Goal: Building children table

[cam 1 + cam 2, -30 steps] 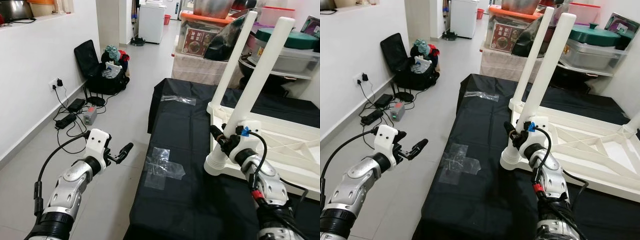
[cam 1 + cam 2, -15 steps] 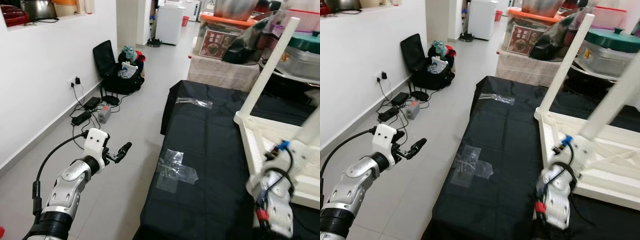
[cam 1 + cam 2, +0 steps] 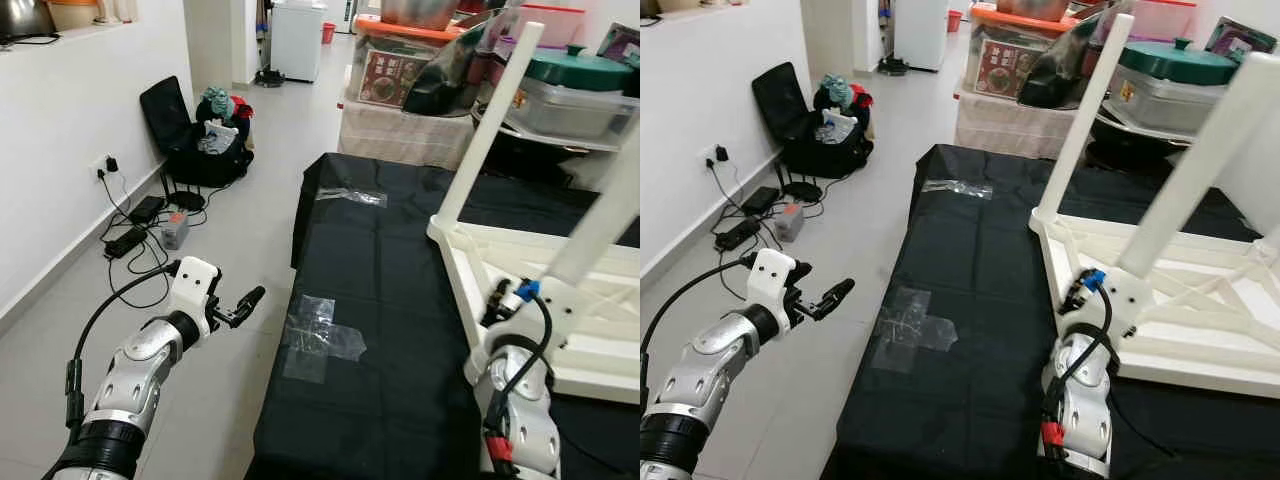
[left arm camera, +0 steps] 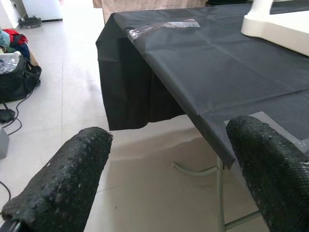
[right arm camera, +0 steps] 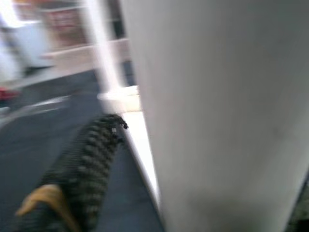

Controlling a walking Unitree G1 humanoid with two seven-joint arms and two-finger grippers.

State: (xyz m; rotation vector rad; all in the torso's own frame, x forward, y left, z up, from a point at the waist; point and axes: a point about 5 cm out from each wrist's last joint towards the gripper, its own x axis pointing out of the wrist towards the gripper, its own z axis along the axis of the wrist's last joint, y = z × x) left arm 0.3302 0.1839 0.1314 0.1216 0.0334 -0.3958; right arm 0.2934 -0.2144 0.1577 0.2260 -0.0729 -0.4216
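A white children's table [image 3: 520, 265] lies upside down on a black-covered table [image 3: 400, 290]. One white leg [image 3: 488, 120] stands up at the upturned table's far corner. A nearer leg [image 3: 600, 215] rises at its front left corner. My right gripper [image 3: 497, 300] is shut around the base of that near leg. In the right wrist view the leg [image 5: 217, 111] runs close beside one black finger [image 5: 91, 159], blurred. My left gripper [image 3: 243, 305] hangs open over the floor, left of the black cloth's edge, with nothing between its fingers [image 4: 63, 179].
Clear tape patches [image 3: 322, 335] stick to the cloth. A black bag with clothes [image 3: 200, 140] and cables with a power strip [image 3: 135, 230] lie by the white wall. Boxes and pots on shelves [image 3: 560, 90] stand behind the table. Open tiled floor [image 3: 250, 220] runs along the left.
The camera swayed. The upturned table's near corner has shifted right, away from the tape patch, with my right gripper still on the leg. The left arm holds its pose.
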